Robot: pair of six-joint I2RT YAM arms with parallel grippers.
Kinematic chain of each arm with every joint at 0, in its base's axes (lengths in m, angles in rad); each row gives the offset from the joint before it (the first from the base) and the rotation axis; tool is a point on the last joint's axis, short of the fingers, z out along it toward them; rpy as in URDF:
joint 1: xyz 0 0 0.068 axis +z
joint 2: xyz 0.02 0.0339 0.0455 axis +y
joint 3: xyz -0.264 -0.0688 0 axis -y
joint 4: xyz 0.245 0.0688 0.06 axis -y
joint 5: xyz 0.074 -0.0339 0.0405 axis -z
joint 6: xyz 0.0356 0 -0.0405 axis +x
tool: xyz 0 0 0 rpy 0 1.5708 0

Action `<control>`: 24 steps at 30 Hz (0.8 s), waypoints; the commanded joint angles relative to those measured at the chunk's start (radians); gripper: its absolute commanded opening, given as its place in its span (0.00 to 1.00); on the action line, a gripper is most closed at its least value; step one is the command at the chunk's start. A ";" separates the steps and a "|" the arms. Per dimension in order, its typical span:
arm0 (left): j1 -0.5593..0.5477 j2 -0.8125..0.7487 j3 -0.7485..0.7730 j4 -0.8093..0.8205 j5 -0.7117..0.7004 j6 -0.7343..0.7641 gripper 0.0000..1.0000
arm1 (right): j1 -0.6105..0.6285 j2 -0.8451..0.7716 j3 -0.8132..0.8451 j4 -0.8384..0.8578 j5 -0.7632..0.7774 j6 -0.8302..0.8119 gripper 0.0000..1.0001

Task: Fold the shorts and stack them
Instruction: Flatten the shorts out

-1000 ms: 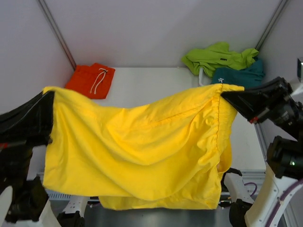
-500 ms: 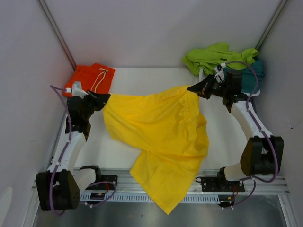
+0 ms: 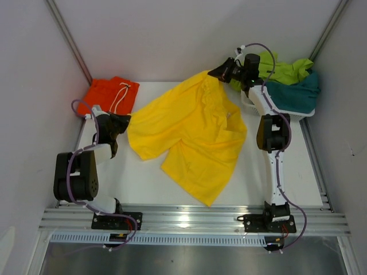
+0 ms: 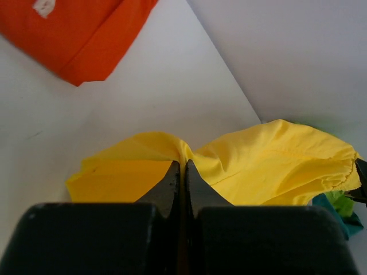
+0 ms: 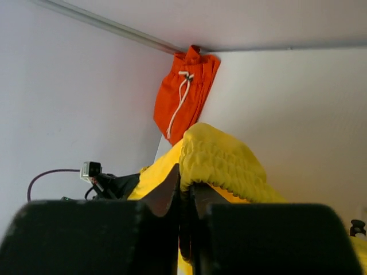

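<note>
The yellow shorts point(image 3: 192, 134) lie spread across the middle of the table, one leg pointing left toward my left gripper and the other toward the near edge. My left gripper point(image 3: 127, 121) is shut on their left corner, and the fabric is pinched between the tips point(image 4: 183, 164). My right gripper point(image 3: 212, 73) is shut on the gathered waistband point(image 5: 223, 154) at the far back, holding it a little above the table. Folded orange shorts point(image 3: 110, 96) with a white drawstring rest at the back left. Lime green shorts point(image 3: 281, 69) and teal shorts point(image 3: 295, 94) are heaped at the back right.
The white mesh basket point(image 3: 250, 105) holds the green and teal shorts in the back right corner. Grey walls close in the back and both sides. A metal rail point(image 3: 183, 220) runs along the near edge.
Both arms have dropped from high near the camera down to the table. The yellow shorts went from hanging stretched to lying spread, and the right gripper carried the waistband toward the back wall.
</note>
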 commanded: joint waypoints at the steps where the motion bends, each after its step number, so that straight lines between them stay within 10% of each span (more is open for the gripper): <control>1: 0.025 0.068 0.069 0.116 -0.041 -0.026 0.00 | 0.010 0.181 0.277 0.028 -0.005 0.056 0.19; 4: 0.051 0.125 0.096 0.119 -0.010 -0.035 0.28 | 0.004 0.216 0.284 0.163 0.021 0.121 0.70; 5: 0.059 0.126 0.104 0.121 -0.007 -0.035 0.63 | 0.001 0.210 0.273 0.174 0.026 0.115 0.81; 8: 0.067 0.085 0.124 0.043 -0.048 -0.011 0.99 | -0.006 0.137 0.233 0.129 0.031 0.023 0.91; 17: -0.034 -0.162 0.263 -0.397 -0.161 0.172 0.99 | -0.005 -0.263 -0.002 -0.475 0.210 -0.503 0.91; 24: -0.362 -0.322 0.233 -0.549 -0.201 0.255 0.99 | -0.036 -0.664 -0.583 -0.465 0.385 -0.612 0.81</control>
